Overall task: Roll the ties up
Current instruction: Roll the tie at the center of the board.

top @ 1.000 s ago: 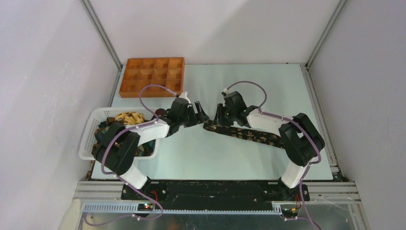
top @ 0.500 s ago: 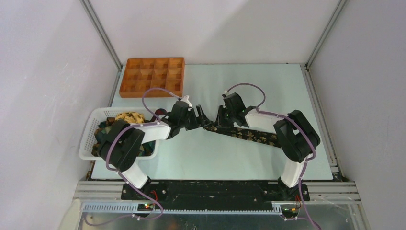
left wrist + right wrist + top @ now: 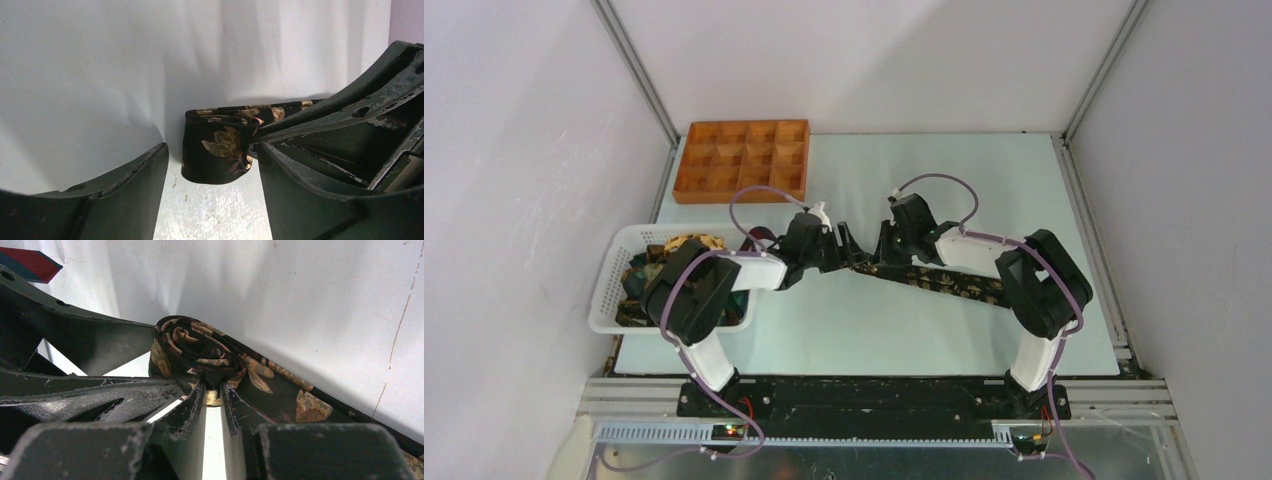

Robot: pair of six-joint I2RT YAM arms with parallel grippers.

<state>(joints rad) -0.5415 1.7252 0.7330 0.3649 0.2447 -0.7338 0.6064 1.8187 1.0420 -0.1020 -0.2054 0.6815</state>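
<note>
One dark tie with a gold leaf print [image 3: 944,280] lies across the table's middle, its left end wound into a small roll [image 3: 195,352]. My right gripper [image 3: 213,387] is shut on the near side of that roll, with fabric pinched between its narrow jaws. In the left wrist view the roll [image 3: 217,147] stands on edge between the tips of my left gripper [image 3: 212,150], which is open. There is a gap on the roll's left side, while the roll lies against the right finger [image 3: 310,190]. From above, the left gripper [image 3: 849,250] and right gripper [image 3: 882,256] meet at the roll.
A white mesh basket [image 3: 609,290] at the left edge holds more ties [image 3: 689,245] in a heap. An orange compartment tray [image 3: 742,160] sits at the back left. The right arm's elbow [image 3: 1039,285] hangs over the tie's far end.
My left arm has swung right, bringing its open jaws around the rolled end. The right jaws have closed tighter on the roll. The tie has stayed in place.
</note>
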